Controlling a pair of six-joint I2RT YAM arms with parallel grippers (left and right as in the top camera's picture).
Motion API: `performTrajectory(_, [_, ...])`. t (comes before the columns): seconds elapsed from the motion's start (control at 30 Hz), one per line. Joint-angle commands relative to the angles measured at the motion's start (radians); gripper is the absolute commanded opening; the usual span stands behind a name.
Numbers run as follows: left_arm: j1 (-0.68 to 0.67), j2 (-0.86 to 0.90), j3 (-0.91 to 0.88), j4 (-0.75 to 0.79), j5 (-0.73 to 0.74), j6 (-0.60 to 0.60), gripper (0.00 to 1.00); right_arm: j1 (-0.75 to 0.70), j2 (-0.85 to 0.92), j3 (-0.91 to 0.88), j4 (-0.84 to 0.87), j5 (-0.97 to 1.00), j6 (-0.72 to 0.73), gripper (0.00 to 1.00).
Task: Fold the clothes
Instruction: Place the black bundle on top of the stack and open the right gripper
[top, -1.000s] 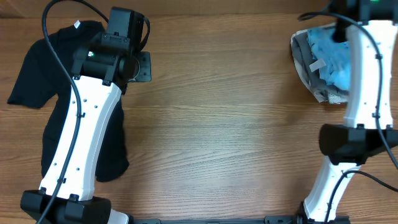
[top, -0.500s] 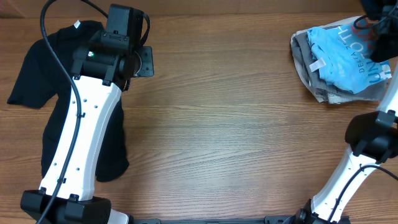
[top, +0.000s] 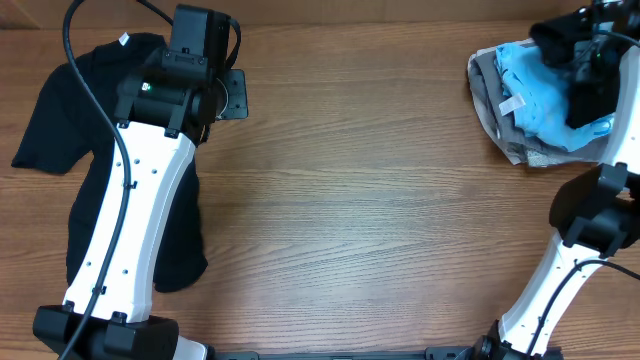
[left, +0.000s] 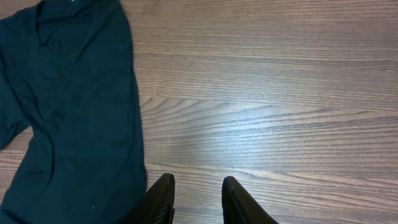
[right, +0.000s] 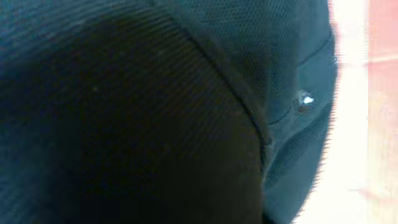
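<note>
Table — mid-brown wood with darker grain streaks along its length. Shirt at the table's left end: plain black, small white neck tag. At the table's right end, a light blue garment with a white tag lies on a grey garment. Left arm white with black joints and black cable; right arm the same. Left gripper black. Right wrist view — dark fabric, black-teal, a ribbed band against fine mesh knit.

A wood-grain table lies beneath the left gripper. Far to that gripper's right, a light blue garment rests on a crumpled grey garment. A white tag shows where they meet.
</note>
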Motion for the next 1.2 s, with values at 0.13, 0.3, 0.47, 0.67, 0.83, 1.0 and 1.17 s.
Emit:
performTrajectory(0.13, [0.005,0.007,0.006,0.006,0.011,-0.022,0.29,0.093,-0.012,-0.001,-0.064,-0.322,0.007,0.86])
performTrajectory(0.3, [0.005,0.007,0.006,0.005,0.011,-0.022,0.29,0.112,-0.019,0.083,-0.042,-0.321,0.161,0.95])
performTrajectory(0.47, [0.005,0.007,0.006,0.005,0.011,-0.022,0.32,0.095,-0.032,0.214,-0.003,-0.24,0.291,0.93])
performTrajectory(0.67, [0.005,0.008,0.006,0.018,0.008,-0.022,0.43,0.048,-0.026,0.156,0.075,-0.11,0.447,0.95])
performTrajectory(0.83, [0.005,0.026,0.006,0.029,0.008,-0.022,0.44,-0.023,-0.026,-0.04,0.23,-0.145,0.502,0.96])
performTrajectory(1.0, [0.005,0.077,0.006,0.029,0.013,-0.022,0.43,-0.046,-0.026,-0.351,0.444,-0.152,0.502,0.96])
performTrajectory(1.17, [0.004,0.128,0.006,0.028,0.012,-0.022,0.43,-0.051,-0.026,-0.598,0.609,-0.158,0.525,1.0])
